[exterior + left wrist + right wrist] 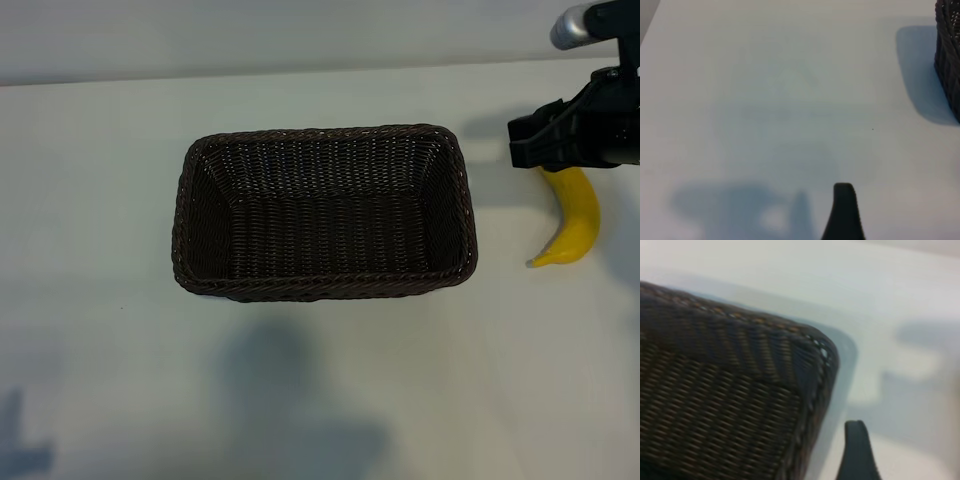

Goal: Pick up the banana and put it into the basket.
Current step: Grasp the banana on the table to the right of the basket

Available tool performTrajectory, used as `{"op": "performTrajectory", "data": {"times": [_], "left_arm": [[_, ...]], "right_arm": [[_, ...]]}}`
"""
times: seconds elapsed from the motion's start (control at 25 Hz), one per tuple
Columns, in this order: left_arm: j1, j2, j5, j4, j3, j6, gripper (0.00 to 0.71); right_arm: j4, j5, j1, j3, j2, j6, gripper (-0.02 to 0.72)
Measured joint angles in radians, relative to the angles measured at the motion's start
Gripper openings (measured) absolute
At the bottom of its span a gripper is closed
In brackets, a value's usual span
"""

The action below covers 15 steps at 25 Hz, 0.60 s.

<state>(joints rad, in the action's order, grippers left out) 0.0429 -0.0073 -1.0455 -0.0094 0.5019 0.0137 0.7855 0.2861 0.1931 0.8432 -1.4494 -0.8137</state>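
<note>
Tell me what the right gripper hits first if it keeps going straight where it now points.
Probably the basket: the right wrist view looks onto its near corner and rim, just ahead of the right gripper. Depth is unclear, so it might pass just above the rim.

Yellow banana (574, 222) right of wicker basket (196, 180)

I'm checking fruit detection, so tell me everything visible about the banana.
The banana is a single curved fruit with smooth, bright yellow skin. It lies on the white table to the right of the dark woven basket, apart from it. One pointed tip faces down-left in the exterior view; its upper end is hidden under the right gripper, which is not touching it. It shows in neither wrist view.
</note>
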Motion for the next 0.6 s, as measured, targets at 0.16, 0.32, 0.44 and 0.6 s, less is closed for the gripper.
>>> {"op": "performTrajectory", "data": {"times": [0.16,0.32,0.44,0.6], "left_arm": [[0.0,0.0,0.0,0.0,0.0,0.0,0.583],[0.0,0.0,0.0,0.0,0.0,0.0,0.583],[0.0,0.0,0.0,0.0,0.0,0.0,0.583],[0.0,0.0,0.0,0.0,0.0,0.0,0.583]], "right_arm": [[-0.183,0.0,0.0,0.029,-0.05,0.195,0.531],[-0.392,0.008,0.0,0.069,-0.097,0.385,0.534],[-0.553,0.033,-0.008,0.103,-0.127,0.531,0.538],[-0.709,0.107,-0.035,0.163,-0.169,0.693,0.552]]}}
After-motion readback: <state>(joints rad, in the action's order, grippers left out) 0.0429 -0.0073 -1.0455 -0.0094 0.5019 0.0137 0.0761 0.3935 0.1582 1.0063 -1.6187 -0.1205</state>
